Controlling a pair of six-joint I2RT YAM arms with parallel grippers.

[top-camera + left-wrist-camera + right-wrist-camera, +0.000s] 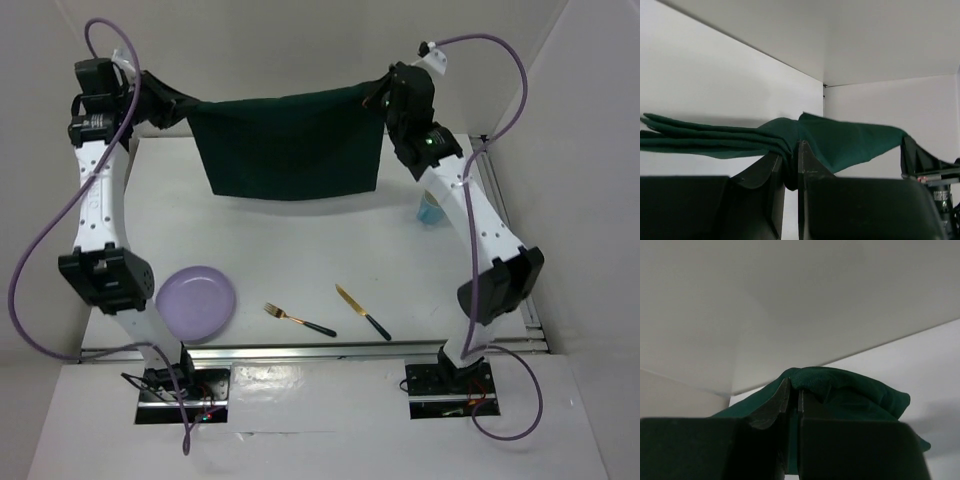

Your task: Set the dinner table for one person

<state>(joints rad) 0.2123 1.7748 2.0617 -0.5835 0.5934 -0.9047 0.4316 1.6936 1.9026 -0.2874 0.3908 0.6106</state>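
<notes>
Steady now: left fingers (802,160) and right fingers (785,400) each pinch a corner of the green mat (290,150), stretched over the worktop (300,250) beneath them. Uneven lowering could topple the cup (430,208) beside the right fingers.

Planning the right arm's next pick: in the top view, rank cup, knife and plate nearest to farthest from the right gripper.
1. Cup, right side, closest to the right gripper.
2. Knife, near edge, middle.
3. Plate, near left.

White table (300,240), dark green cloth (290,150), lilac plate (197,302) (plain), blue cup (430,210).
</notes>
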